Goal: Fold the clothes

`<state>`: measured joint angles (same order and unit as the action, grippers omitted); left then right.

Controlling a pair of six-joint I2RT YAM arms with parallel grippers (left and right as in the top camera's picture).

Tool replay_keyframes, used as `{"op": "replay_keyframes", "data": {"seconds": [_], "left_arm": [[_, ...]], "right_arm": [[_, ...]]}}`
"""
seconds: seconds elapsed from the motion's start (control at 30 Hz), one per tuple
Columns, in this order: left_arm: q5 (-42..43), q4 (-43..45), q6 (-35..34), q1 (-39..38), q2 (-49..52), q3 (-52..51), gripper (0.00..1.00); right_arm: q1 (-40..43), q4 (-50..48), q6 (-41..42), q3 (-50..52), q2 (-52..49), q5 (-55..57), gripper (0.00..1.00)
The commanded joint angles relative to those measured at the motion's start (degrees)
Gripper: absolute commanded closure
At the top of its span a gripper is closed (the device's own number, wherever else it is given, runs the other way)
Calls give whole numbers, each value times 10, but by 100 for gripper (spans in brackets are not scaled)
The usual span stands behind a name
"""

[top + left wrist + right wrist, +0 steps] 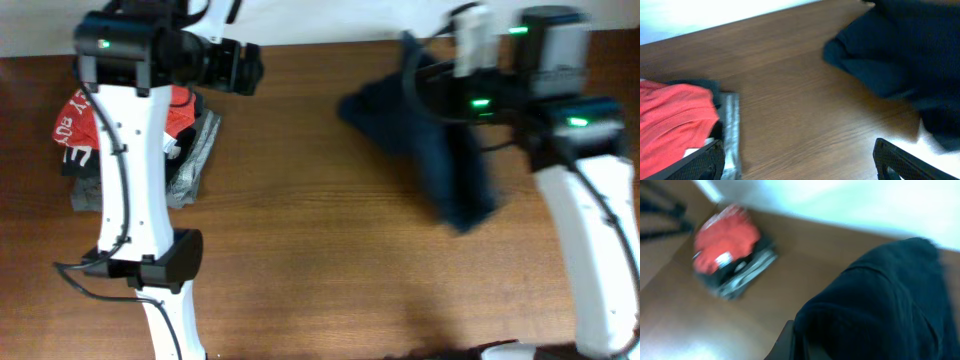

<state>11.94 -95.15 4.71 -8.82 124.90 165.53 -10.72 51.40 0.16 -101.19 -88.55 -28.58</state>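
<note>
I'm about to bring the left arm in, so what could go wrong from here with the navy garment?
The navy garment hangs bunched from one grip, so it may land crumpled rather than flat. The open left gripper sits near the red garment piled over the grey garment, and might snag that pile instead.

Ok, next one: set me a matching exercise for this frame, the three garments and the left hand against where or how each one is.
Things:
1. navy garment
2. red garment
3. grey garment
4. left hand

Places or states:
A. open, holding nothing
B. top of the pile on the left
C. bunched up and held in the air by the right hand
D. lower in that pile, beneath the red one

Pairs: 1-C; 2-B; 3-D; 4-A
</note>
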Motion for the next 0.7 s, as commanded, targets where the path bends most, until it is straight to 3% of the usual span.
{"op": "replay_keyframes", "data": {"seconds": [0.0, 0.07, 0.2, 0.27, 0.4, 0.57, 0.67], "left_arm": [[-4, 0, -8, 28, -51, -1, 5], [-4, 0, -8, 40, -62, -1, 5], [-4, -3, -8, 44, -70, -1, 6], [-3, -10, -8, 42, -70, -1, 5], [4, -15, -7, 31, -69, -5, 5], [7, -15, 3, -6, -68, -40, 3], [-18, -15, 3, -26, -67, -101, 3]], "right_arm": [[-85, -11, 20, -4, -48, -14, 95], [-134, -23, 0, -4, -67, -14, 78], [-181, -28, -61, -4, -73, 33, 60], [-176, -27, -54, -4, -66, 92, 54], [-113, -16, 4, -4, -56, 183, 28], [8, 19, 49, -4, -71, 192, 18], [76, 46, 79, -4, -96, 177, 17]]}}
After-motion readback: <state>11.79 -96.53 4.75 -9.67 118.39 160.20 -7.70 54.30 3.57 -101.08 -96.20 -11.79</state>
